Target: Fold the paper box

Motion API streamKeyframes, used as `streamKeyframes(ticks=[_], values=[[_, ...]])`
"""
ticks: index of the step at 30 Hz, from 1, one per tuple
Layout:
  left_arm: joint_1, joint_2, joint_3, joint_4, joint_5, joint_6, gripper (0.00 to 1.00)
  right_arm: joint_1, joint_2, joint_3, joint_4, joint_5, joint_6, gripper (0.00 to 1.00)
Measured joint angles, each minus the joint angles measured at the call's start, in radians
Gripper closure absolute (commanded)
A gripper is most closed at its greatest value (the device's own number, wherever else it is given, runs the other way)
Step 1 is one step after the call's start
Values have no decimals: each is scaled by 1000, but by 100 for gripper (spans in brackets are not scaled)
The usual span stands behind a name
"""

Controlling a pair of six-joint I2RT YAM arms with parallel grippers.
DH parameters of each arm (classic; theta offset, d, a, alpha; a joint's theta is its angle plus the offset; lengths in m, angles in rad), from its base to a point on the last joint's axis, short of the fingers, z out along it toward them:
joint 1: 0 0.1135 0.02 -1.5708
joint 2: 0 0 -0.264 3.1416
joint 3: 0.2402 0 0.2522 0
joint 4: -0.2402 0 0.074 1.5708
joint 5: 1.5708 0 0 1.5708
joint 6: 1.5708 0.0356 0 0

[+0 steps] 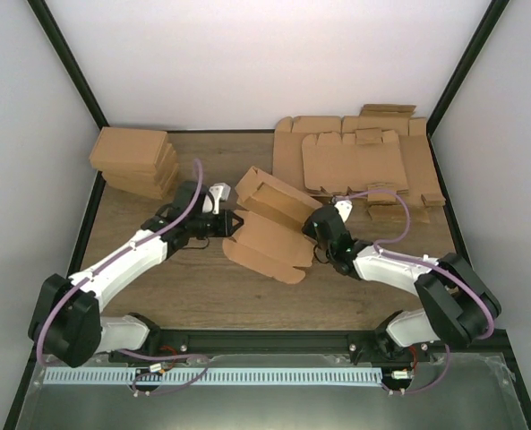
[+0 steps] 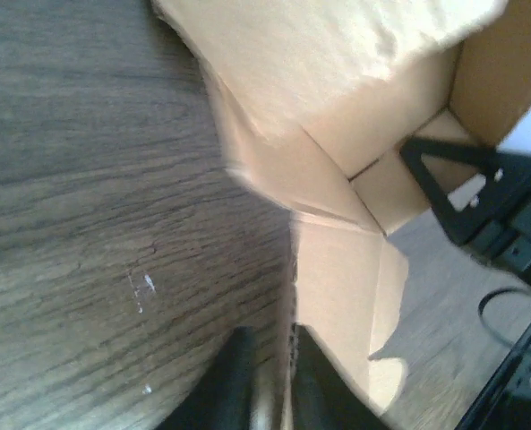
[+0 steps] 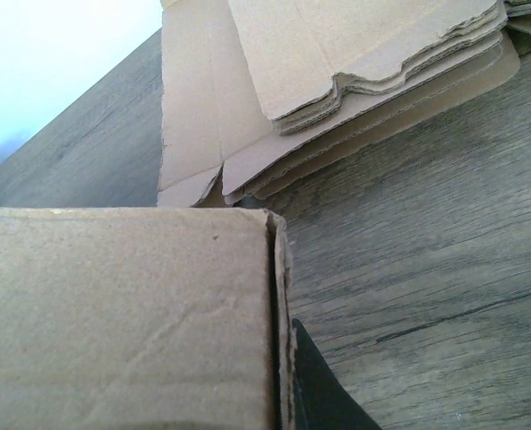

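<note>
The paper box (image 1: 269, 228) is held partly folded above the middle of the table, its walls raised at an angle. My left gripper (image 1: 232, 224) is at its left edge. In the left wrist view the two dark fingers (image 2: 238, 376) are closed on the thin edge of a box flap (image 2: 337, 269). My right gripper (image 1: 314, 226) holds the box's right side. In the right wrist view one black finger (image 3: 314, 385) presses against a doubled cardboard wall (image 3: 281, 296); the other finger is hidden behind the box panel (image 3: 122, 322). That right gripper (image 2: 462, 193) also shows in the left wrist view.
A spread of flat brown cardboard sheets (image 1: 363, 161) covers the back right of the table and lies just beyond the box (image 3: 363, 63). A stack of folded brown boxes (image 1: 135, 161) sits at the back left. Black frame posts (image 1: 68, 63) flank the table.
</note>
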Motion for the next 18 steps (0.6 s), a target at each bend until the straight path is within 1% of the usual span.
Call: streamKeyframes(ticks=[1,2,3,6,8,10,11,14,16,18], values=[[-1,5,0,-1,5,-1,96,1,-2,-1,0,0,-4,94],[-1,8,1,-2,7,7,96,2,-2,-2,0,-2,-9,86],[-1,8,5,-11,11,18,96,2,-2,-2,1,-6,-16,74],[-2,8,58,-72,-17,64,96,2,-13,-18,36,-44,-42,43],[-1,8,113,-118,-43,97,96,3,-40,-56,89,-92,-65,35],[-1,7,169,-162,-64,127,96,3,-63,-97,142,-150,-83,24],[-1,7,191,-182,-73,142,96,3,-69,-110,159,-188,-93,18],[-1,7,262,-269,-111,194,96,10,-74,-129,195,-331,-127,6],[-1,9,315,-344,-142,232,96,14,-91,-148,214,-430,-137,1],[-1,12,364,-412,-174,268,96,15,-126,-185,226,-522,-146,0]])
